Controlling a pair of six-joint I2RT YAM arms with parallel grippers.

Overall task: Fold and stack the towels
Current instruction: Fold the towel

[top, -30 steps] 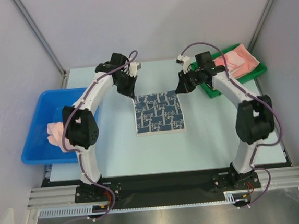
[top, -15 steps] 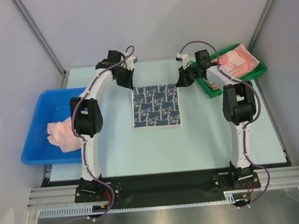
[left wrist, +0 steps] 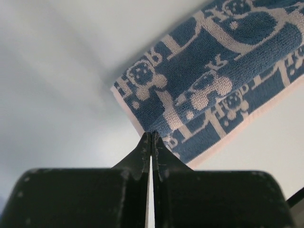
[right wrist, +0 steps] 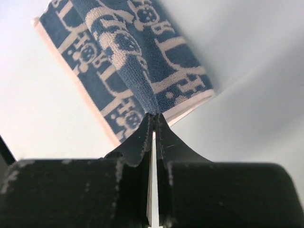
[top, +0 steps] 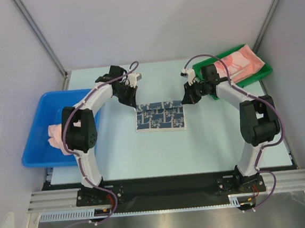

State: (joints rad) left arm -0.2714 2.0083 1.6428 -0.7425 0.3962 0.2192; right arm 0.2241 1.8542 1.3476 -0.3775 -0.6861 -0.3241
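Left gripper (top: 134, 102) and right gripper (top: 186, 99) each pinch a corner of the blue towel (top: 161, 119), half folded; the bin's (top: 39, 117) pink towel (top: 55, 134) waits.

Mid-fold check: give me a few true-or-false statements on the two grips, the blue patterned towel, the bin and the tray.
1. The left gripper and the right gripper are each shut on a corner of the dark blue towel. True.
2. The dark blue towel lies in the green tray. False: it is on the table, near its middle.
3. A pink cloth sits in the blue bin. True.
4. The green tray holds nothing. False: pink towels lie in it.
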